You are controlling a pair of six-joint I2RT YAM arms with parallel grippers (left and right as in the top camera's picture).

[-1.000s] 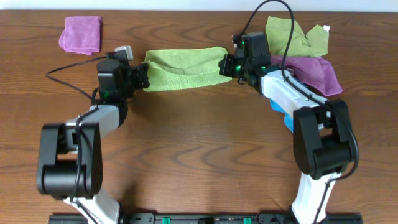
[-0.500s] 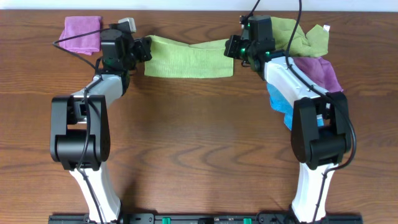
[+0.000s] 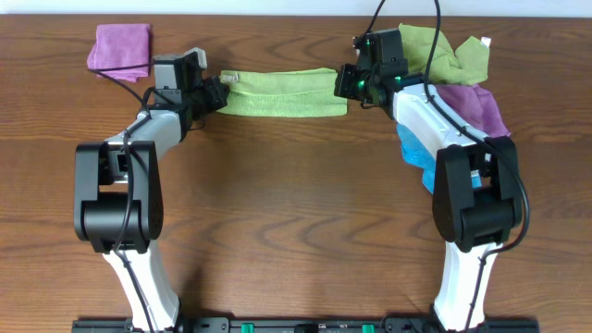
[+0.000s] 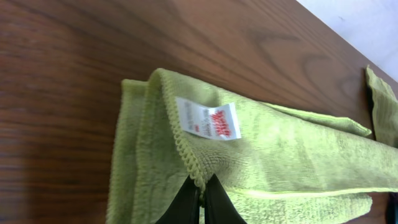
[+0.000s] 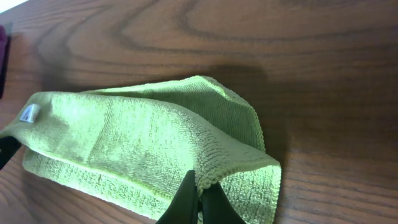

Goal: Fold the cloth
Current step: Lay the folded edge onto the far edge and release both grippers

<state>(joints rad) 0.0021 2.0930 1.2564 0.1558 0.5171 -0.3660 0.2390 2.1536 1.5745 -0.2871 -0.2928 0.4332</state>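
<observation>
Fingers pinched narrow on both sides, each pair holding fabric: left gripper [image 3: 215, 92] nips the hem at the left end of the cloth [image 3: 277, 92], right gripper [image 3: 344, 85] nips the hem at its right end. Wrist views show the tips closed on a thin edge, not a deep bite, left [image 4: 200, 200] and right [image 5: 199, 200]. The cloth sits near the far edge of the table [image 3: 296, 203], about midway along it, as a narrow doubled band running left to right and looking laid down rather than hanging. The white tag [image 4: 208, 119] is face up by the left end. Risks, as a guess: the grip is only on the hem, so any outward pull from either arm could slip the edge out and drop one end. The layers look offset at the left end, with the lower layer poking out past the top one, so letting go now may leave an uneven fold. The folded right end looks puffy [image 5: 249, 143] and could spring open on release. The right gripper works close to the olive-green cloth [image 3: 444, 51] toward the far right corner, and a wide retreat could snag or drag it. The purple cloth [image 3: 120, 51] at the far left corner is well apart, so low risk there.
</observation>
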